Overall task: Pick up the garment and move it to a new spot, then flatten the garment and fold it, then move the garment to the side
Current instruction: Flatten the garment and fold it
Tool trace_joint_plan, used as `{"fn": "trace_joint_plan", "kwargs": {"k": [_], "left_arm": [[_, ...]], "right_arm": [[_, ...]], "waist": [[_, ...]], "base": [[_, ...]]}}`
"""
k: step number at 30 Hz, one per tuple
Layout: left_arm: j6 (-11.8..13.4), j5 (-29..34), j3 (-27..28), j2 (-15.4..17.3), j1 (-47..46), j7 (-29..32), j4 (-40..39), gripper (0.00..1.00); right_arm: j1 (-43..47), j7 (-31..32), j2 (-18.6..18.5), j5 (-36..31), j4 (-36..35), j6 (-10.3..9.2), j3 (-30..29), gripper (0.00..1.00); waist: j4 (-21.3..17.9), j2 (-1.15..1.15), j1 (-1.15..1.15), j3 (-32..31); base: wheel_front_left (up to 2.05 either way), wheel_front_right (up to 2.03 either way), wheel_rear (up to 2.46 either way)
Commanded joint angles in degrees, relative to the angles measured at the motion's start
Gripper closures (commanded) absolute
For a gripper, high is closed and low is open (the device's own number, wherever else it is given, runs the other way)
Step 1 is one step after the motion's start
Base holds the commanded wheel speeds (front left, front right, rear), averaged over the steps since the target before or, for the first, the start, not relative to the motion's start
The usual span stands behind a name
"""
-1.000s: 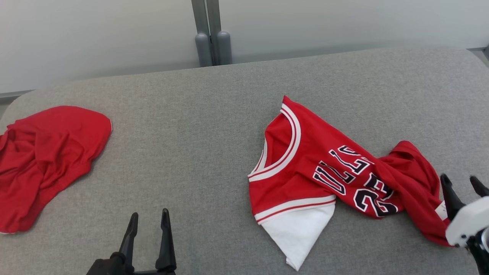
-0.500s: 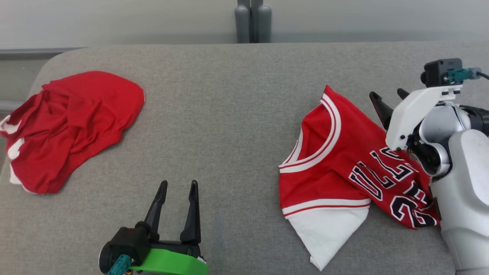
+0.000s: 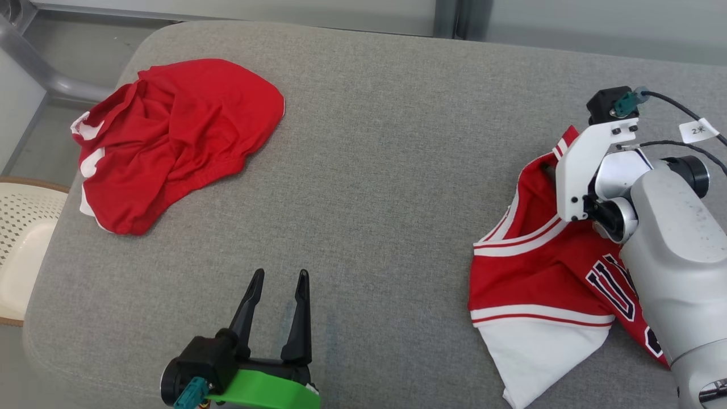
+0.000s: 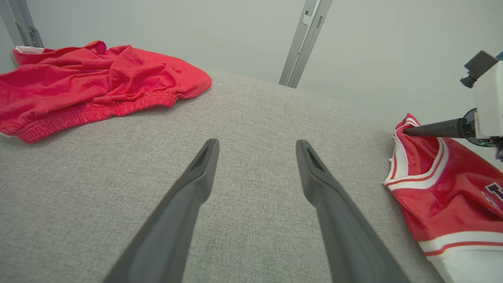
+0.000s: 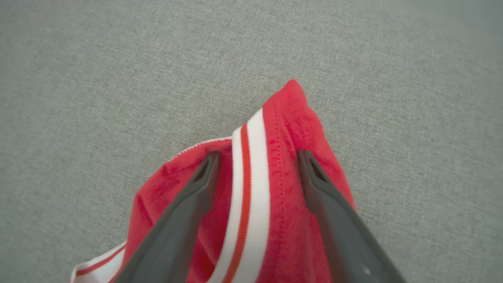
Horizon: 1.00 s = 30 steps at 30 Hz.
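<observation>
The garment [image 3: 534, 278] is a red jersey with white trim and dark lettering, lying crumpled at the right of the grey padded table [image 3: 369, 170]. My right gripper [image 5: 257, 157] is open, its fingers straddling the jersey's raised shoulder strap [image 5: 290, 118] with its white-and-red band between them. In the left wrist view, one right finger [image 4: 432, 129] points at that strap's peak on the jersey [image 4: 444, 188]. The left gripper [image 3: 280, 275] stands open and empty over bare table near the front edge, its tips [image 4: 257, 145] apart.
A second red garment, crumpled shorts [image 3: 176, 136], lies at the far left of the table [image 4: 90, 82]. A cream perforated basket [image 3: 23, 227] stands beyond the table's left edge. A grey metal rail [image 3: 34, 62] and a wall post [image 4: 306, 35] are behind.
The head camera has swung, shifting the whole picture rightward. My right arm has moved from the jersey's lower right end up to its shoulder strap. Both grippers stay open.
</observation>
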Motion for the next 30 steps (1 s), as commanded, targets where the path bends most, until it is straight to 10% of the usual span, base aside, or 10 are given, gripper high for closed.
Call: {"fn": "trace_joint_plan", "kwargs": {"k": [1, 2, 17, 30], "left_arm": [[0.18, -0.14, 0.16, 0.13, -1.01, -0.02, 0.11, 0.00], [0.20, -0.15, 0.16, 0.13, -1.07, -0.02, 0.16, 0.00], [0.54, 0.71, 2.36, 0.14, 1.29, -0.01, 0.49, 0.00], [1.46, 1.68, 7.27, 0.14, 8.42, -0.02, -0.95, 0.00]], "right_arm": [[-0.62, 0.37, 0.15, -0.37, 1.23, 0.00, 1.09, 0.13], [-0.94, 0.56, 0.24, -0.09, 2.02, 0.00, 1.59, 1.00], [-5.61, -25.13, 0.78, -8.85, -0.54, 0.00, 0.52, 1.00], [35.79, -29.01, 7.71, -14.69, -29.78, -0.02, 12.82, 1.00]], "waist": [[0.43, 0.00, 0.00, 0.38], [0.42, 0.00, 0.00, 0.34], [-2.75, 0.00, 0.00, -3.96], [-6.55, 0.00, 0.00, -10.63]], "base": [[0.00, 0.00, 0.00], [0.00, 0.00, 0.00], [0.00, 0.00, 0.00], [0.00, 0.00, 0.00]]}}
